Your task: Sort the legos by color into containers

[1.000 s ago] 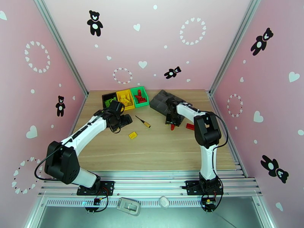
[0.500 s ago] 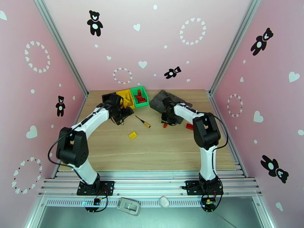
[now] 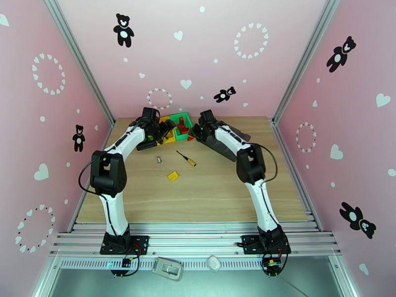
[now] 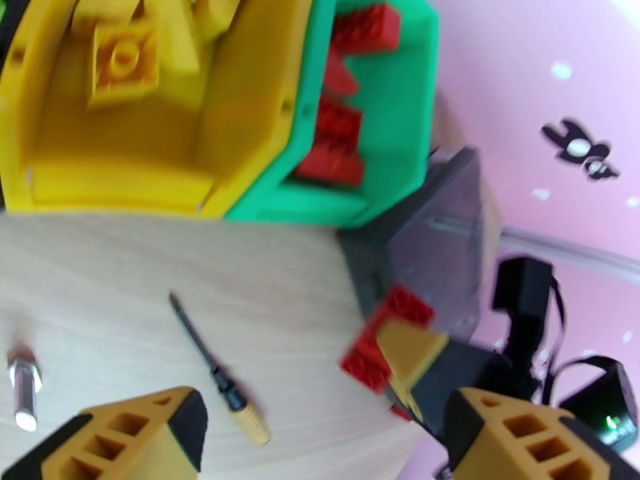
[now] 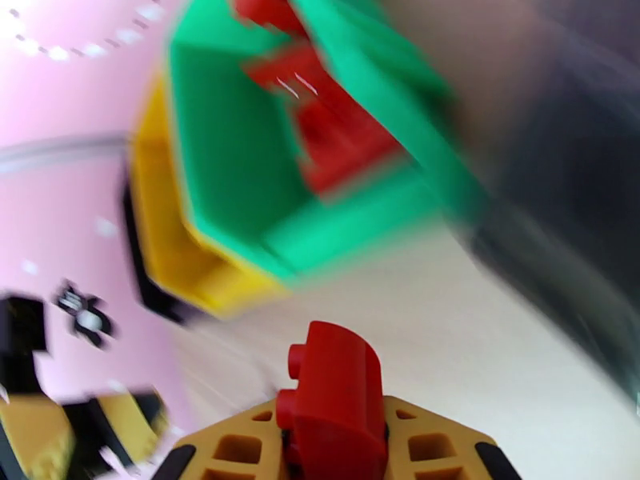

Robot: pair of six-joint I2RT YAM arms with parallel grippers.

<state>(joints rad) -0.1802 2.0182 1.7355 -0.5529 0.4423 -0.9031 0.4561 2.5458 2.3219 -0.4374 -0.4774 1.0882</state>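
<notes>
My right gripper [image 5: 332,430] is shut on a red lego [image 5: 336,386], held just in front of the green container [image 5: 240,154], where several red legos [image 5: 340,134] lie. From above, the right gripper [image 3: 192,136] is at that container's near right corner [image 3: 174,117]. My left gripper [image 3: 167,128] hovers open over the front of the yellow container [image 3: 163,120]; its fingers [image 4: 144,434] hold nothing. Yellow legos [image 4: 124,54] fill the yellow container [image 4: 120,178]. One yellow lego [image 3: 173,176] lies on the table. My left arm hides most of the black container.
A small screwdriver [image 3: 186,158] and a silver cylinder [image 3: 159,159] lie on the table in front of the containers. The dark grey compartment tray [image 3: 225,142] sits right of the green container, partly under my right arm. Pink walls close in the back and sides.
My right arm lifted the red lego from beside the tray and carried it left to the green container. My left arm swung back over the containers, uncovering the silver cylinder.
</notes>
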